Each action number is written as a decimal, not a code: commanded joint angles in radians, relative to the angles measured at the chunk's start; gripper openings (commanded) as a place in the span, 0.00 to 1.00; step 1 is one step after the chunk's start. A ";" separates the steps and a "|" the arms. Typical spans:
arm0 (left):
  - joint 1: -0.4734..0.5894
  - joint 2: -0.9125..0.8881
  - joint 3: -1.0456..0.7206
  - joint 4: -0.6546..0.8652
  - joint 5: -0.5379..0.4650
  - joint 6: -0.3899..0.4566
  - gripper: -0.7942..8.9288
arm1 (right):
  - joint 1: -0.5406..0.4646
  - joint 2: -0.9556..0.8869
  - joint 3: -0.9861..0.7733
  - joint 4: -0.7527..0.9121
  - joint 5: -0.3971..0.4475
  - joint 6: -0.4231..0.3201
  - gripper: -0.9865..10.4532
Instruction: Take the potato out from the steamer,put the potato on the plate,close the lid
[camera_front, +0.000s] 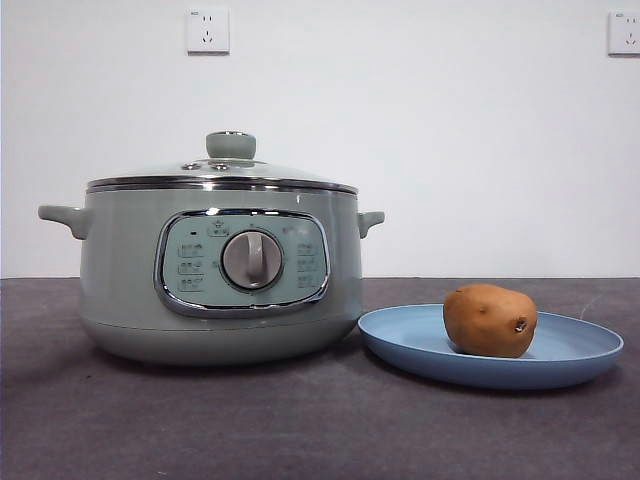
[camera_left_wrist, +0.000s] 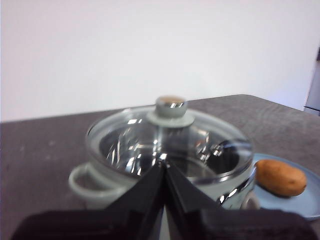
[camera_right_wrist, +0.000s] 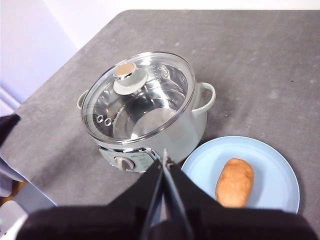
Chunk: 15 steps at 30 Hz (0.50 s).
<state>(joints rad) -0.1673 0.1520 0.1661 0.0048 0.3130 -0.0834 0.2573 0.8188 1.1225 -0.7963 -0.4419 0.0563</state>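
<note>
Potato (camera_front: 489, 320) rests on the plate (camera_front: 400, 340) just beside the steamer (camera_front: 120, 290); lid (camera_right_wrist: 150, 100) seated on it, task looks complete. My left gripper (camera_left_wrist: 163, 165) and right gripper (camera_right_wrist: 163, 161) hang above, jaws closed on nothing.

Plate (camera_front: 580, 350): its middle is hidden behind the potato (camera_front: 490, 320) in the front view, and its far side is cut off by the frame edge in the left wrist view. Steamer (camera_left_wrist: 95, 187): blurred in the left wrist view, its lower body hidden behind the left gripper (camera_left_wrist: 163, 165); in the right wrist view the right gripper (camera_right_wrist: 164, 161) covers part of the control panel (camera_front: 243, 262), whose button markings are too small to read in the front view.
</note>
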 joint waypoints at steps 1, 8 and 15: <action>0.018 -0.031 -0.068 0.031 -0.024 -0.051 0.08 | 0.000 -0.001 0.001 0.002 0.003 -0.002 0.09; 0.019 -0.072 -0.153 0.030 -0.086 -0.075 0.08 | 0.000 -0.001 0.001 0.002 0.003 -0.002 0.09; 0.020 -0.095 -0.162 -0.025 -0.140 -0.075 0.08 | 0.000 -0.001 0.001 0.002 0.003 -0.002 0.09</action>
<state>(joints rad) -0.1513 0.0635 0.0170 -0.0158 0.1787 -0.1516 0.2573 0.8188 1.1225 -0.7963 -0.4419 0.0563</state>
